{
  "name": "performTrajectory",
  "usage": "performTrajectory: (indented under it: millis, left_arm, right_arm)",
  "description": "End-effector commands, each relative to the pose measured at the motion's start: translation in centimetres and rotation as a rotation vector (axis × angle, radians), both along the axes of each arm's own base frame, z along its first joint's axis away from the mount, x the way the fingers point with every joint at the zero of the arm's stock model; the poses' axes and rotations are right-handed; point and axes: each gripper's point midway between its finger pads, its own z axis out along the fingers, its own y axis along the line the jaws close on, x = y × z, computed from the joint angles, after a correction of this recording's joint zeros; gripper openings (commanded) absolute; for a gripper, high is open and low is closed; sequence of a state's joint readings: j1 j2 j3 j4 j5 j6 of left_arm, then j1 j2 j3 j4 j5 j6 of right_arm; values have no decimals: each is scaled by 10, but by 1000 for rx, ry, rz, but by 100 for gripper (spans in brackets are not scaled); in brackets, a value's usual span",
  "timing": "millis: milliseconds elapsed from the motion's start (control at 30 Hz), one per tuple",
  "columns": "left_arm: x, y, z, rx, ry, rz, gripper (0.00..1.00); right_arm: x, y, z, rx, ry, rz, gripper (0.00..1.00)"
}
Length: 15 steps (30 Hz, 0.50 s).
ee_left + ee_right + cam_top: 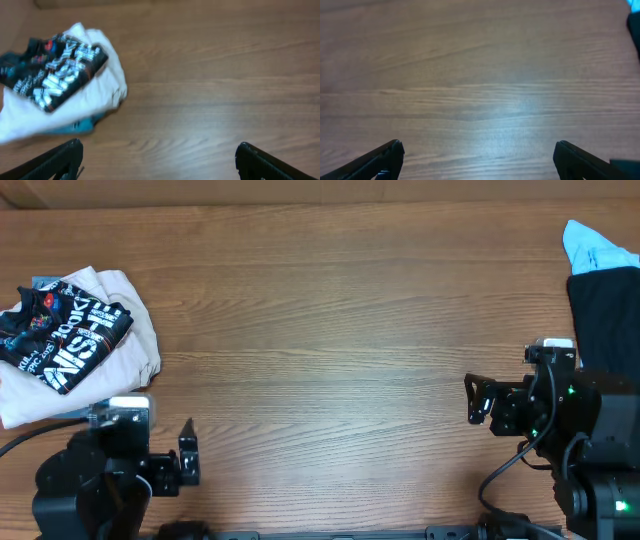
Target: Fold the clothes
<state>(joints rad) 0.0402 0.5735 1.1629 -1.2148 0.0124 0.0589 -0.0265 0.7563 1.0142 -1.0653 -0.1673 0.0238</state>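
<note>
The black garment (65,335) with big white lettering lies folded into a small bundle at the table's far left, on top of a beige garment (135,330). It also shows in the left wrist view (55,67), at the upper left, well ahead of the fingers. My left gripper (190,455) (159,155) is open and empty above bare wood near the front edge, to the right of the bundle. My right gripper (472,400) (477,152) is open and empty over bare wood at the right.
A dark garment (605,315) with a light-blue cloth (595,248) behind it lies at the far right edge, just beyond the right arm. A blue item (75,127) peeks from under the beige garment (107,85). The wooden table (330,330) stretches between the arms.
</note>
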Motion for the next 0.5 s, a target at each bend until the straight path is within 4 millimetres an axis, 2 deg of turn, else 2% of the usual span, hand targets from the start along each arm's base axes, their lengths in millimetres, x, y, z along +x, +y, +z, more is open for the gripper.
performTrajectory:
  millis: [0,100,467]
  left_arm:
    - [14,-7,23,-25,-118,-37,100]
    - [13,-7,21,-26,-109,-37,100]
    - [-9,-8,-12,-36,53,-34,100]
  right_arm:
    - [1,-2,-3,-1,7,-13,100]
    - [1,-2,-3,-1,8,-13,100]
    - [1,-2,-3,-1,8,-13,100]
